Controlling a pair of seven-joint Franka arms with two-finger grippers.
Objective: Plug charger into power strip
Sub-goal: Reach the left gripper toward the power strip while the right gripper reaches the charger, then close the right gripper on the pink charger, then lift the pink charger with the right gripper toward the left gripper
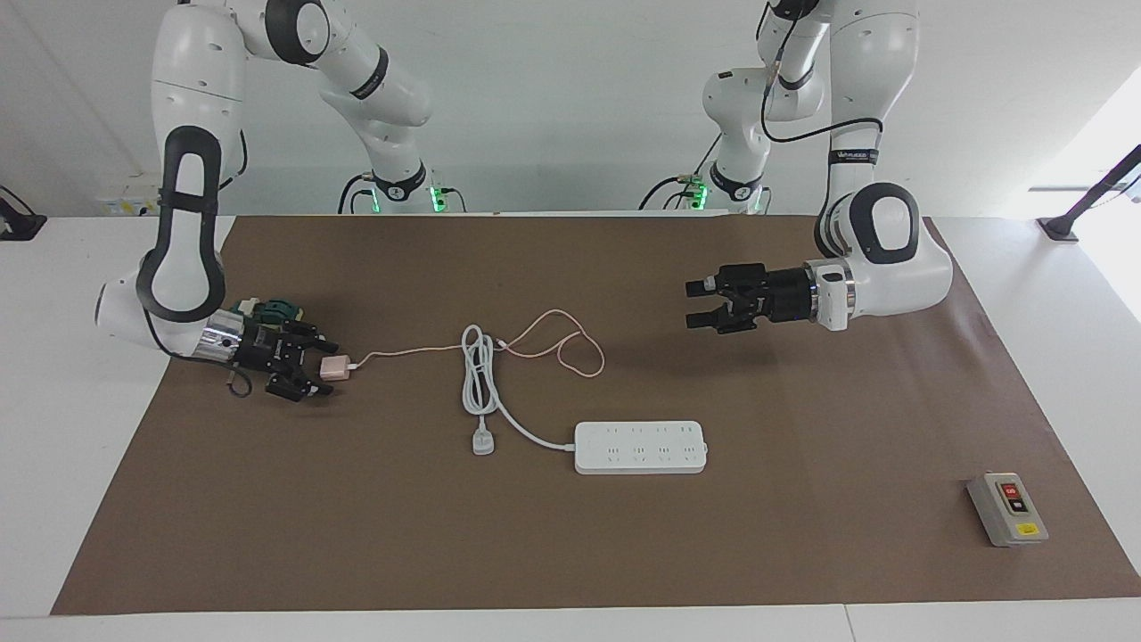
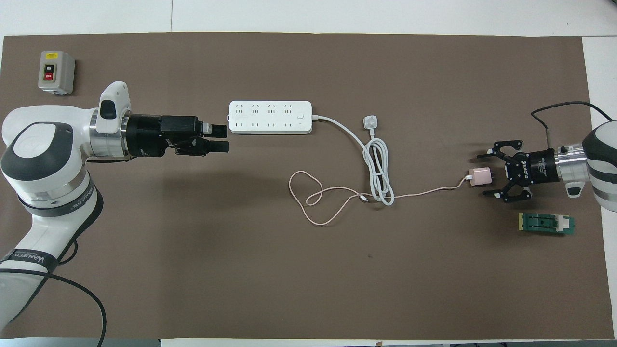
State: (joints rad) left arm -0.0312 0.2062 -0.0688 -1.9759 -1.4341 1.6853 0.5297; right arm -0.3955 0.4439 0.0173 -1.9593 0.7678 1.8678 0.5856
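my right claw (image 1: 307, 367) sits low at the bench (image 1: 802, 553), at the right arm's end of the brown mat, its fingers (image 2: 501, 147) spread wide on either side of the charger (image 2: 480, 176). the pale-pink cube lies on the mat between the fingertips, not yet pinched, with its prongs pointing at the claw. its thin pink cable (image 2: 313, 200) runs off toward the middle of the bench, loops twice and crosses the coiled white cord (image 2: 378, 171).

the power strip (image 2: 270, 117) lies flat near the middle of the bench, farther from me than the charger and well apart from it, sockets up. its thick cord bends back into a tidy coil that ends in a white three-pin plug (image 1: 483, 443) resting on the mat beside the strip.

my left claw (image 1: 713, 305) hangs in the air over bare mat, toward the left arm's end of the bench, held level, its fingers wide apart and holding nothing; it waits there, pointing toward the strip's end.

a small green block (image 2: 546, 223) lies just beside the right claw, nearer to me. a grey switch box (image 2: 56, 72) with a red and a black button stands at the left arm's corner, well apart from everything else.
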